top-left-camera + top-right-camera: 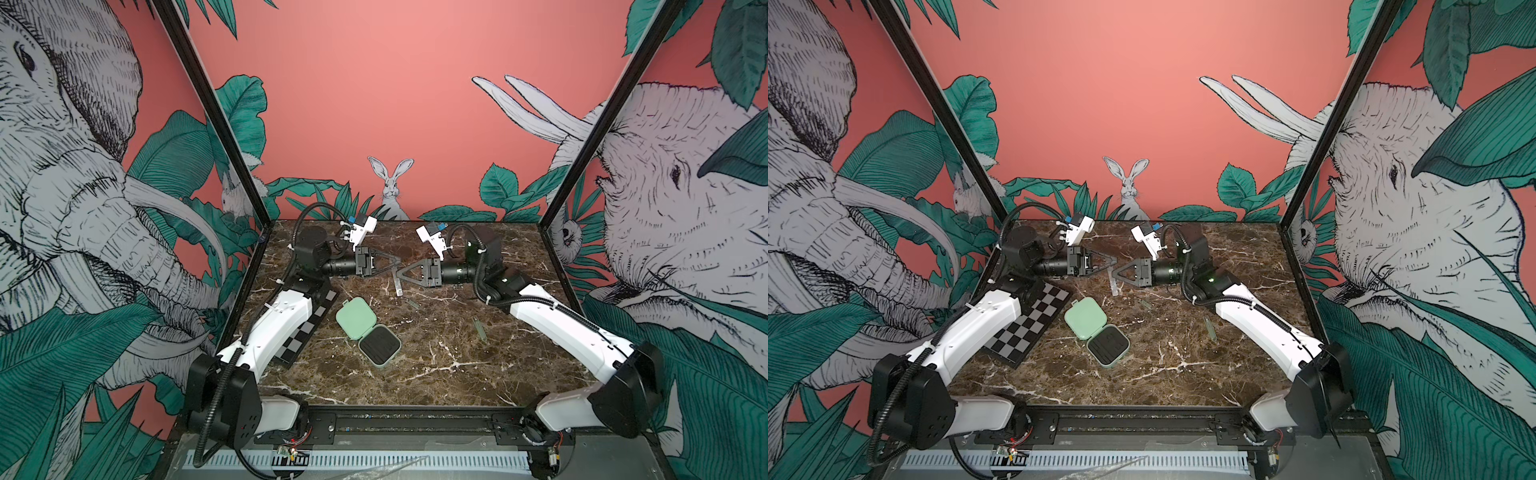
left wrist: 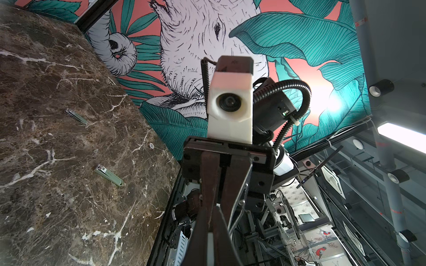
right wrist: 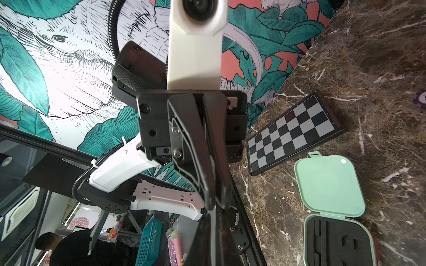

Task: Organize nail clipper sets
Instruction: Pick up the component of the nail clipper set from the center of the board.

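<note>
Both claws are raised over the far middle of the surface (image 1: pixel 436 374), tips nose to nose and almost touching. Left claw (image 1: pixel 398 262): jaws fully together, the upper end of a thin grey metal file seen at their tips in the top views. Right claw (image 1: pixel 393 277): jaws also together, with the same file (image 1: pixel 398 287) reaching down from its tip, so I read the file as pinched by its upper end. The left tip also seems to hold the file. Judgement: the tip-to-tip pose suits a hand-over or a re-grip in the air, since a flat strip is awkward to pinch off stone. The mint-green case (image 1: pixel 356 318) lies open on the surface, below the claws toward the arm bases and slightly to the left claw's side. Its lid is folded flat back and the dark ribbed insert (image 1: pixel 379 344) faces up, empty, so tools can go in from above. Two clippers lie loose: the small clipper (image 1: pixel 412 304) just below the right claw, the long clipper (image 1: pixel 480 328) farther out on that claw's side. The checkered board (image 1: pixel 307 328) lies under the left arm, beside the case. Judged early in the task: nothing is in the case yet. The next move likely means lowering the file to a slot, and the strip may swing or slip in the pinch.
</note>
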